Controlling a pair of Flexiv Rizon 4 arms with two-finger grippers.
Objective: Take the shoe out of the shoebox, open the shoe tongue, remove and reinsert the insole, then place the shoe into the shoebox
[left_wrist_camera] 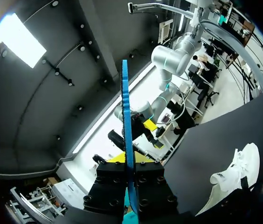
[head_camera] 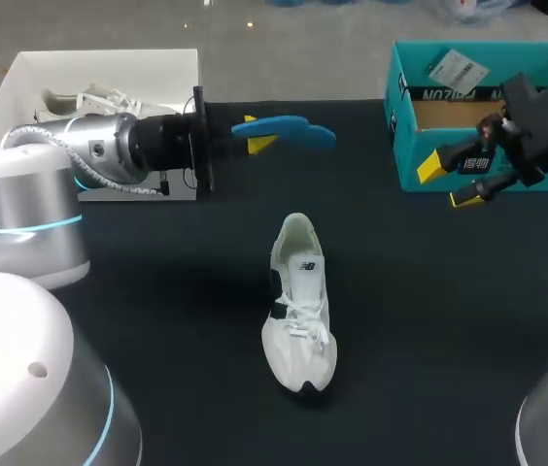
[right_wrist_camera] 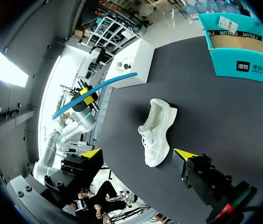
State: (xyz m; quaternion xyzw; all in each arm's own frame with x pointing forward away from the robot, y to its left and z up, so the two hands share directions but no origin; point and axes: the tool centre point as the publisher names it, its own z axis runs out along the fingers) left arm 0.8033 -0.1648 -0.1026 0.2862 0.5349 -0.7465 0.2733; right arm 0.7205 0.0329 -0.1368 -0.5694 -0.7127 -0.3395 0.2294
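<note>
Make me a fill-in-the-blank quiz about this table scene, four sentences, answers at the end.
The flat foam insole clamped between the left gripper's fingers is coloured ____. The white lace-up shoe lies on the ____ table top. The right gripper is empty, its fingers ____. Another white shoe sits in the ____ cardboard shoebox.
Missing words: blue; black; open; white.

Black table [head_camera: 157, 320]; white box [head_camera: 99, 68] at far left edge, another shoe [head_camera: 89, 100] inside.
</note>
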